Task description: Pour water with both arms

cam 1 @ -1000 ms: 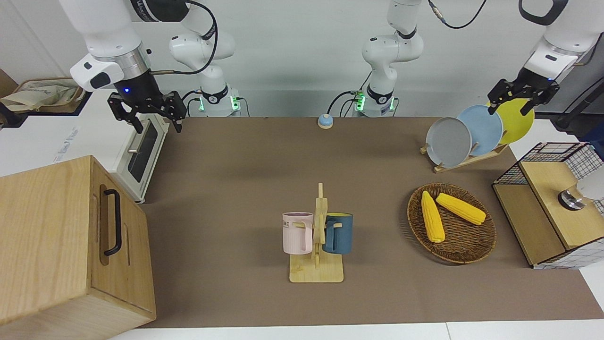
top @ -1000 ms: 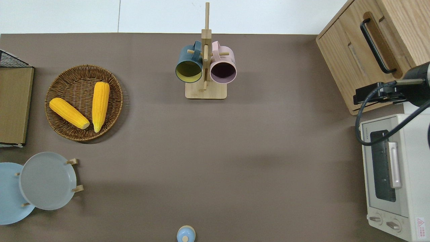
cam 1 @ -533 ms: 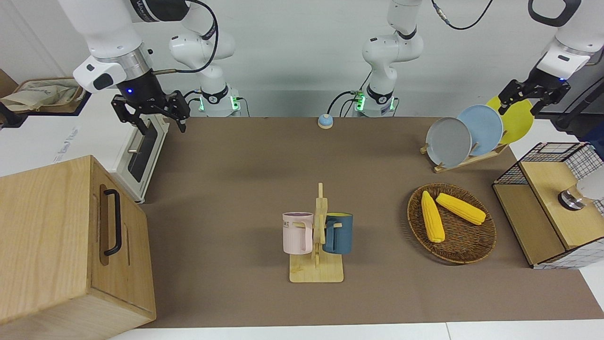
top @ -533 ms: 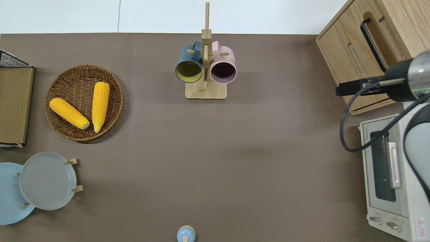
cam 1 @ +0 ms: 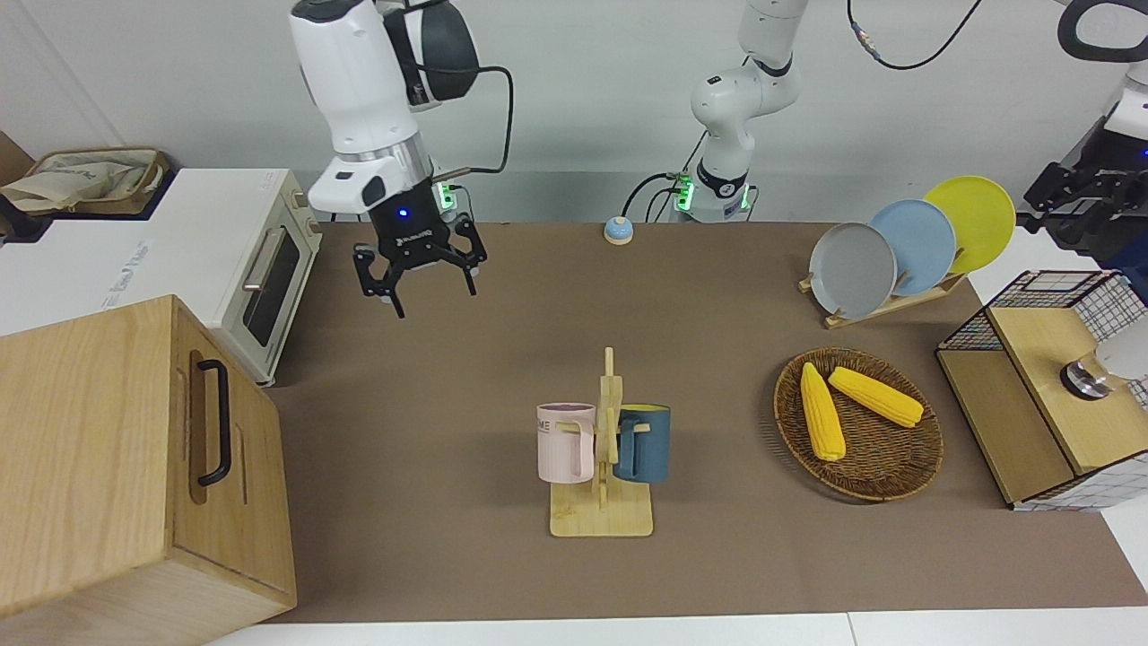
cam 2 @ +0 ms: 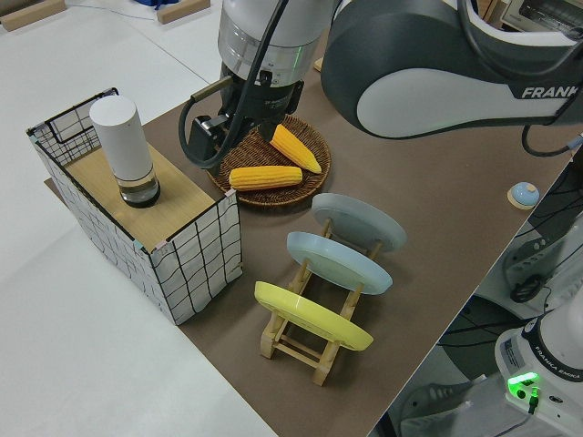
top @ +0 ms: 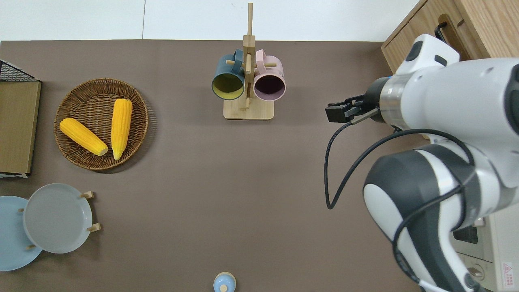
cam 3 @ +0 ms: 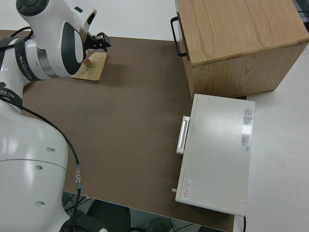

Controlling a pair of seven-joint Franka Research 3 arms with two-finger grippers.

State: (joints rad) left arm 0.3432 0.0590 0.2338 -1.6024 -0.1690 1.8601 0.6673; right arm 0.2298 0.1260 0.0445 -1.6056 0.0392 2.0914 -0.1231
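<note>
Over the bare counter (top: 202,182), your right hand (cam 1: 418,285), fingers apart and empty, is approaching the pink mug (cam 1: 565,441); next, grasp it.

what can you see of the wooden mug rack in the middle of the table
The wooden mug rack looks like pale bamboo: a flat square base on the brown table cover, with an upright post carrying short pegs. It stands upright in the table's middle stretch, far from the robots' bases. A pink mug hangs by its handle on the side toward the right arm's end, a dark blue mug with a yellow-green inside on the opposite side, both mouths up. No gripper touches it.
</note>
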